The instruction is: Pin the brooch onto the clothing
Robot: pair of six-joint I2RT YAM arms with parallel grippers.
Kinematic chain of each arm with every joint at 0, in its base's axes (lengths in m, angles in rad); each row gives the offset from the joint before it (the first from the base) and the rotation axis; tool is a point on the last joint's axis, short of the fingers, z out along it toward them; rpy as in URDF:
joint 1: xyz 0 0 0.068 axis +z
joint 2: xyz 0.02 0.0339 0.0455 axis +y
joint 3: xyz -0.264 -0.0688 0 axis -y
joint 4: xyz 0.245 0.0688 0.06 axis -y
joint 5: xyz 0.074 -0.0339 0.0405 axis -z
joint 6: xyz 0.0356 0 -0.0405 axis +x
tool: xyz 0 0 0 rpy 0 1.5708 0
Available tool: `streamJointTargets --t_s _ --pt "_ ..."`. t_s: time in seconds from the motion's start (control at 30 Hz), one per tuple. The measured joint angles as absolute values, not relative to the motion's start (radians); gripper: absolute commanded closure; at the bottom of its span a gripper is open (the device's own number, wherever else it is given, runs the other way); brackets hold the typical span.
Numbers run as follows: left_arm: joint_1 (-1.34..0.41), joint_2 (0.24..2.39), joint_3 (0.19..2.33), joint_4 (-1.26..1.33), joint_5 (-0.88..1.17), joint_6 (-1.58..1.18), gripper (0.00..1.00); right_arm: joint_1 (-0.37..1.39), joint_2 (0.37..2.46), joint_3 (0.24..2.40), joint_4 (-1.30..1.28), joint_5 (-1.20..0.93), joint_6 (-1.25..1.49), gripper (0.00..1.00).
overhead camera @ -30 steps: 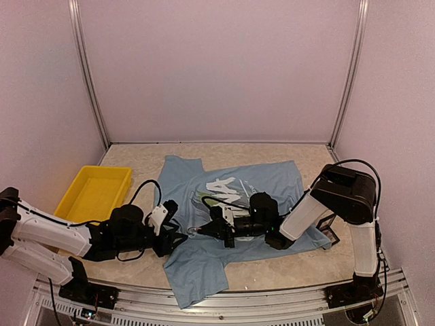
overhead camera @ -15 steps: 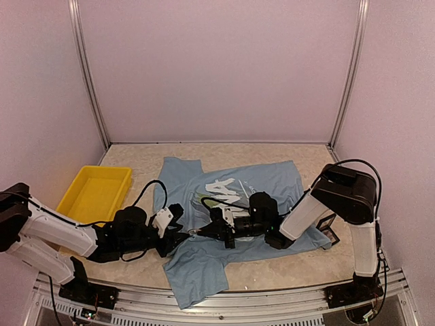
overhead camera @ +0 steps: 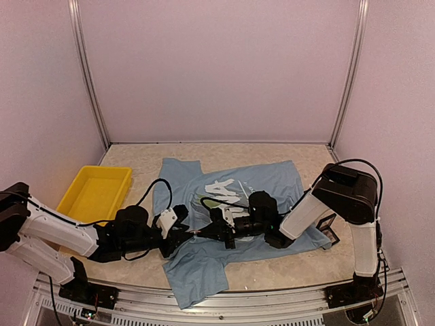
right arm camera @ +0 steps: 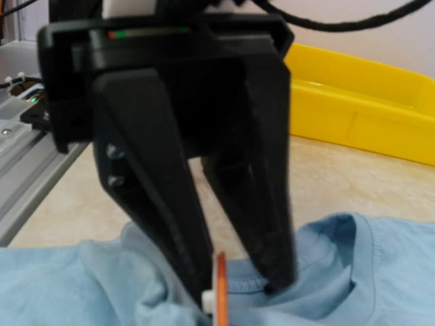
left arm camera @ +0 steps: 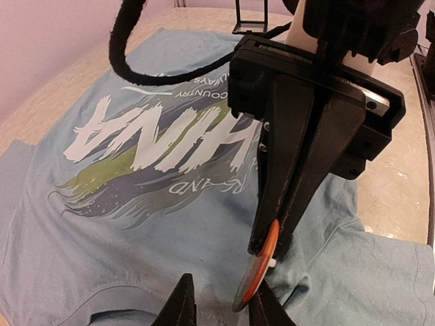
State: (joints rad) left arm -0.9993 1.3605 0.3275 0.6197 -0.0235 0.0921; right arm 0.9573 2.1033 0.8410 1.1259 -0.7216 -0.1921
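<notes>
Brooch (left arm camera: 255, 273), pinched in the right tool (left arm camera: 266, 246) over the clothing (left arm camera: 136, 224), sits between spread jaws of the left tool (left arm camera: 221, 309).

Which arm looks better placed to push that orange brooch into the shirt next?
Probably the left, though the right gripper is shut on the brooch, held edge-on right at the shirt near the collar. The left gripper straddles the brooch with jaws parted, closing to take it over.
</notes>
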Motion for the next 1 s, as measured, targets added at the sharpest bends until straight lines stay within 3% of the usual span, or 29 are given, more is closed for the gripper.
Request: streamJointTargets --t_s 0.13,0.37,0.6,1.0 --pt "-1.007 1.349 0.336 0.599 -0.008 0.098 1.00 0.957 2.103 0.847 1.118 -0.722 -0.192 1.00" --pt "-1.016 1.351 0.353 0.546 0.011 0.105 1.00 0.954 2.102 0.852 1.094 -0.722 -0.189 0.95" --pt "-1.018 1.319 0.379 0.482 0.010 0.022 1.00 0.954 2.032 0.811 1.056 -0.655 -0.218 0.78" --pt "-1.018 1.259 0.422 0.379 0.012 -0.082 1.00 1.013 1.907 0.669 1.107 -0.556 -0.223 0.73"
